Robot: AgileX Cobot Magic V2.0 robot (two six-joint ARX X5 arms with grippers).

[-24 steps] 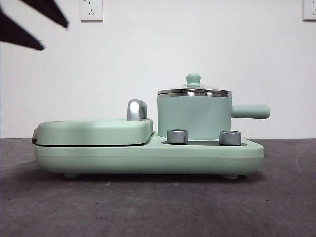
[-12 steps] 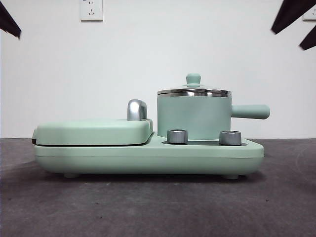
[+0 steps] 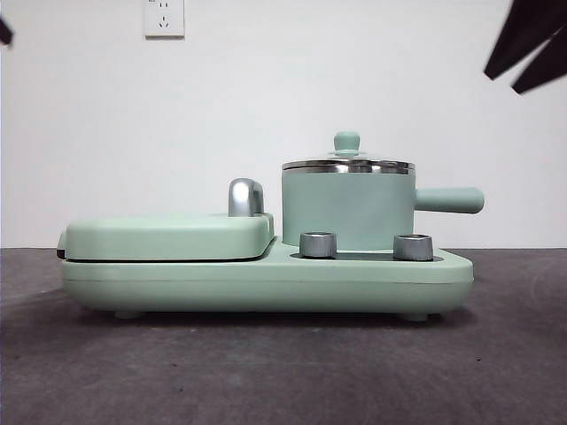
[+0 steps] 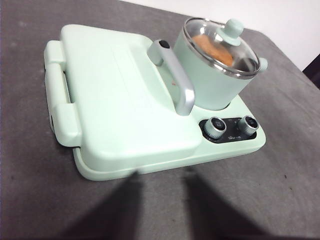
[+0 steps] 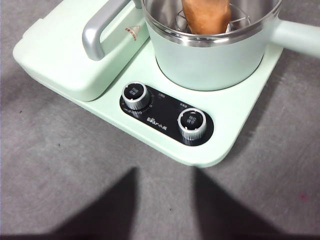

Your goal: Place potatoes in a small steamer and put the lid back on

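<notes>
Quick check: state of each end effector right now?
Left end effector: open, holding nothing, above the table in front of the cooker.
Right end effector: open, holding nothing, near the pot and dials.

Looking like a bare lab test bench: plain white wall (image 3: 283, 106), wall socket (image 3: 164, 17) upper left, grey tabletop (image 3: 283, 372).

Both grippers are plain matte black. The left gripper (image 4: 160, 210) and right gripper (image 5: 162, 210) each show two flat, tapering, blade-like jaws without visible markings.
</notes>
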